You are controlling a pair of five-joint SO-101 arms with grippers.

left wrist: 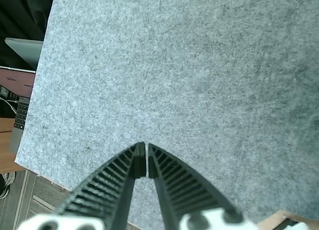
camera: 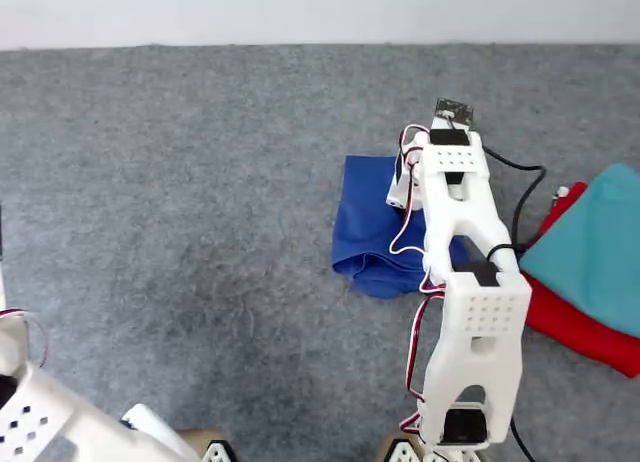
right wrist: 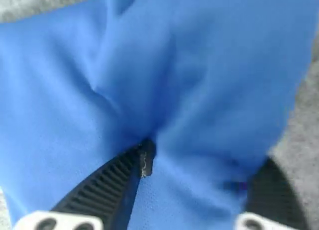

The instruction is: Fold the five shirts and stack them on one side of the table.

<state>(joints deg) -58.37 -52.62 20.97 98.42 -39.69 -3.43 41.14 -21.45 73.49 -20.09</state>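
Blue shirt point(camera: 365, 232) lies partly folded right of the desk's point(camera: 200, 182) middle, under the right arm point(camera: 465, 242). Teal shirt point(camera: 600, 247) tops red shirt point(camera: 575, 327) at the right edge, likely the stack. Left claw point(left wrist: 144, 151) hangs closed, empty. Right claw point(right wrist: 202, 163) gapes, blue cloth bunched between, probably for a fold. No writing legible.

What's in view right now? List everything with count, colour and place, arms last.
blue shirt: 1, blue, mid-table, partly folded, under the right arm's wrist
teal shirt: 1, teal, table's right edge, lying on the red shirt
red shirt: 1, red, under the teal shirt
felt mat: 1, grey, covering the table
laptop: 1, dark keys, off the table's edge
left gripper: 1, black fingers, shut, over bare felt
right gripper: 1, black fingers, open, blue cloth bunched between them
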